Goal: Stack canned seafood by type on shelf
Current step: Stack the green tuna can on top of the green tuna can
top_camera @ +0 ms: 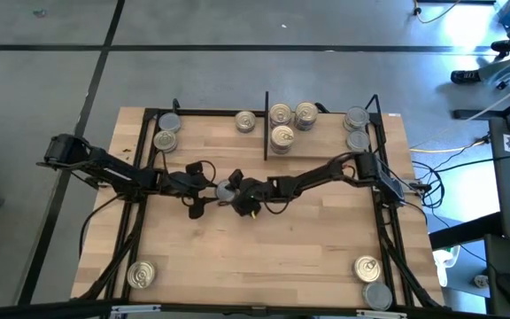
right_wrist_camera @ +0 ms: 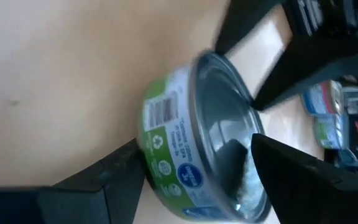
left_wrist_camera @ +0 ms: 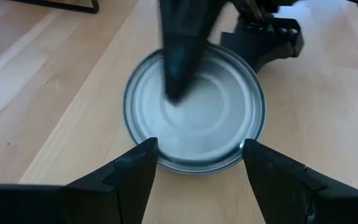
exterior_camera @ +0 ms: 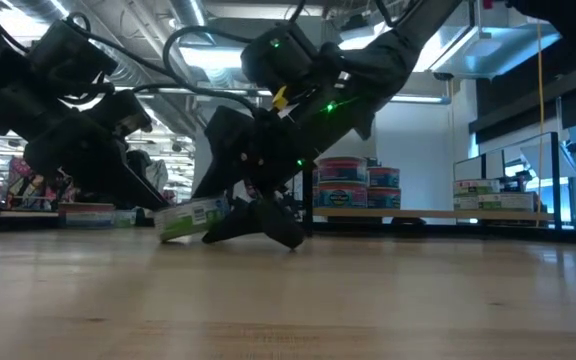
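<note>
Both my claws meet mid-table on one grey-lidded tin (left_wrist_camera: 194,112): left gripper (left_wrist_camera: 197,165) open around it, right gripper (right_wrist_camera: 197,180) straddling it tilted; I should close the right gripper on it as it is.

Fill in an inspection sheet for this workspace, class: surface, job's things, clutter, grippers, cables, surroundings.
Surface: light-wood table.
Job's things: a grey-lidded tin at mid-table, tilted in the low view; more tins in the shelf; others at the near corners.
Clutter: nothing seen.
Grippers: left gripper and right gripper meet at that tin, fingers either side of it.
Cables: loose leads on the floor right of the table.
Surroundings: stocked shelving behind.
</note>
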You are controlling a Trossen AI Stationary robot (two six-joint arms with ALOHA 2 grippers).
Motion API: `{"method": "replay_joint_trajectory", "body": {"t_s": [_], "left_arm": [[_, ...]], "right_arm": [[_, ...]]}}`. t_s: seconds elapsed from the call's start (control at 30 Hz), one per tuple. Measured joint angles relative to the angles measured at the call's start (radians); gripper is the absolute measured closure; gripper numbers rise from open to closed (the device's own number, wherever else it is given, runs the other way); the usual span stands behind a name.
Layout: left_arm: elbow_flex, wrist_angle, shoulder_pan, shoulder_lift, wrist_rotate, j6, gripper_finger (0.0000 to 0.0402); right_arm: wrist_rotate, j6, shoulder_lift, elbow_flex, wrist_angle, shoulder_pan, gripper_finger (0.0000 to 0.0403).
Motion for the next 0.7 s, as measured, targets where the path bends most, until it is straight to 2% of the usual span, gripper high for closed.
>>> {"method": "replay_joint_trajectory", "body": {"t_s": [0.1, 0.17, 0.37, 0.53, 0.7], "left_arm": [[0.0, 0.001, 0.0, 0.001, 0.0, -0.001, 0.0163], [0.0, 0.004, 0.0, 0.001, 0.004, -0.002, 0.0163], [-0.001, 0.017, 0.0, 0.002, 0.002, -0.008, 0.0163], [-0.001, 0.025, -0.002, 0.002, 0.02, -0.067, 0.0163], [0.012, 0.03, -0.002, -0.02, 0.016, -0.099, 0.0163]], "right_arm": [[0.012, -0.003, 0.001, 0.001, 0.007, -0.001, 0.0128], [0.021, -0.01, 0.0, 0.001, 0.01, 0.001, 0.0149], [0.074, -0.007, 0.001, 0.002, 0.017, 0.017, 0.026], [0.172, 0.02, -0.028, 0.0, -0.055, 0.062, 0.0265], [0.205, 0.127, -0.111, -0.002, -0.206, 0.103, 0.0265]]}}
